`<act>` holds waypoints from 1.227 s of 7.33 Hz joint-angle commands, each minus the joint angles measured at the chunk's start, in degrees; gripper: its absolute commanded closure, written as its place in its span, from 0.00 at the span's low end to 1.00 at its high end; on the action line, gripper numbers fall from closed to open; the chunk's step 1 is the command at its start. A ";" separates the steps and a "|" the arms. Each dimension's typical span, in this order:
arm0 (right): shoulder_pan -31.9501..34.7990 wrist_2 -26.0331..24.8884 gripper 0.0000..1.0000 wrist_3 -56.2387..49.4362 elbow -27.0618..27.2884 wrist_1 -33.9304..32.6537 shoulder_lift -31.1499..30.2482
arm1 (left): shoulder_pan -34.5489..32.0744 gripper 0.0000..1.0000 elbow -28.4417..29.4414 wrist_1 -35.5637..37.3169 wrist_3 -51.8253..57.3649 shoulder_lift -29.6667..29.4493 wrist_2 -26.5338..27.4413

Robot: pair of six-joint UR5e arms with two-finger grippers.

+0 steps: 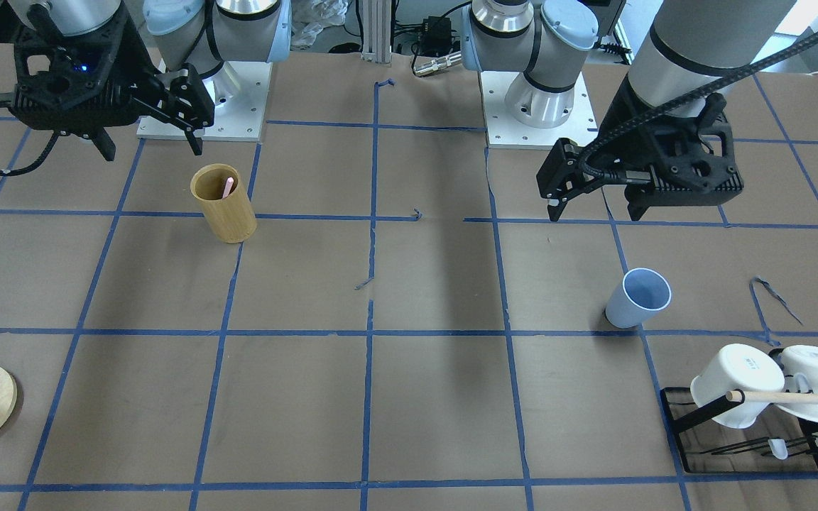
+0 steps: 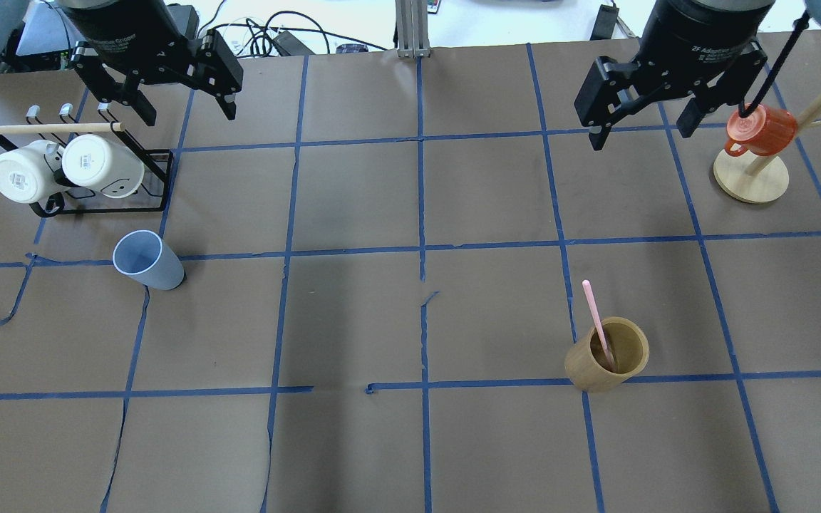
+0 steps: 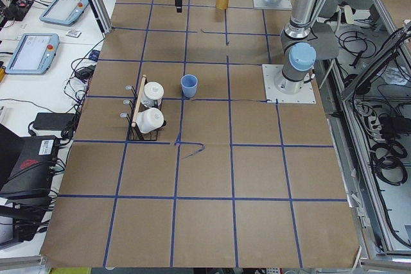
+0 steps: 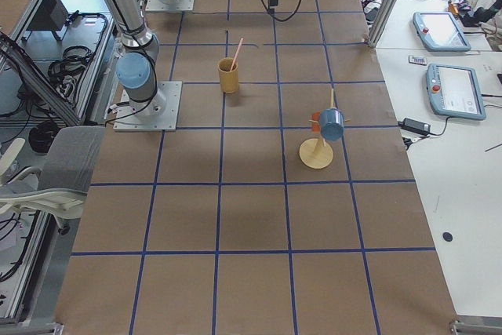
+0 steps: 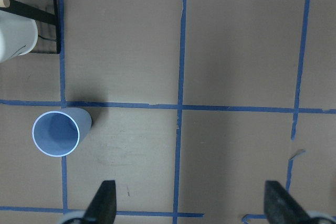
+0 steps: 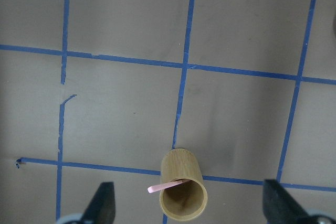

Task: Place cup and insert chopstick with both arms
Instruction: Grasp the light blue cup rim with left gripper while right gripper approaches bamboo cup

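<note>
The pale blue cup stands upright on the table's left side; it also shows in the front view and the left wrist view. The pink chopstick leans inside a tan bamboo cylinder on the right side, and shows in the right wrist view. My left gripper is open and empty, high above the table, beyond the cup. My right gripper is open and empty, high above the table, beyond the bamboo cylinder.
A black rack with two white mugs and a wooden rod stands at the far left. An orange mug hangs on a wooden stand at the far right. Blue tape lines grid the brown table.
</note>
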 commanded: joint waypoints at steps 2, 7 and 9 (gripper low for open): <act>0.02 0.02 0.00 -0.03 0.01 0.01 0.00 | 1.99 0.00 -2.65 -0.18 5.55 0.33 0.65; 0.11 0.28 0.00 -0.03 0.18 0.10 0.09 | 10.78 0.01 -30.74 32.25 17.06 -4.31 6.10; -0.16 0.46 0.00 0.84 4.81 -0.86 -0.52 | 12.71 0.09 -31.75 33.91 18.06 -6.00 8.80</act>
